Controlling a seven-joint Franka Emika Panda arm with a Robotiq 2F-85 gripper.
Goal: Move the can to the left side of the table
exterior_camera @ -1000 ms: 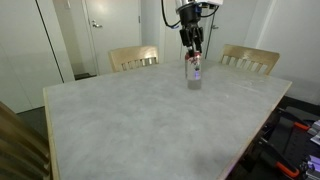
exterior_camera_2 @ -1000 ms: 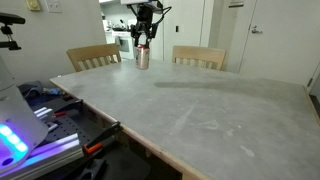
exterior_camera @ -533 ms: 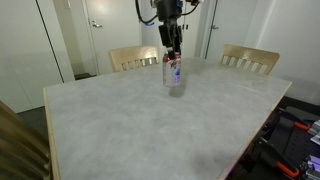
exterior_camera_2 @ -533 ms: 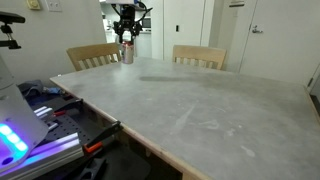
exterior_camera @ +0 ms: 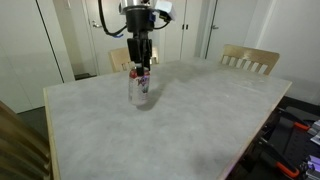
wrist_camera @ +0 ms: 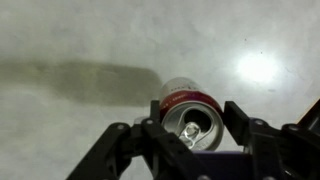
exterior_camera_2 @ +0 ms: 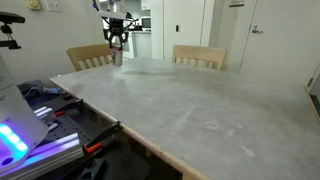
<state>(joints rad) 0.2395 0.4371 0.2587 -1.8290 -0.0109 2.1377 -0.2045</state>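
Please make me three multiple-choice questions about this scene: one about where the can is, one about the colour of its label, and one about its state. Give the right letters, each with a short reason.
1. Where is the can?
A) on a chair seat
B) between the fingers of the gripper
C) on the floor

2. Which colours does its label have?
A) green and black
B) blue and yellow
C) red and white

3. How does the can stand?
A) upright
B) lying on its side
C) crushed flat

Answers:
1 B, the wrist view shows one finger on each side of it.
2 C, the label shows red and white under the silver top.
3 A, its top faces straight up at the wrist camera.
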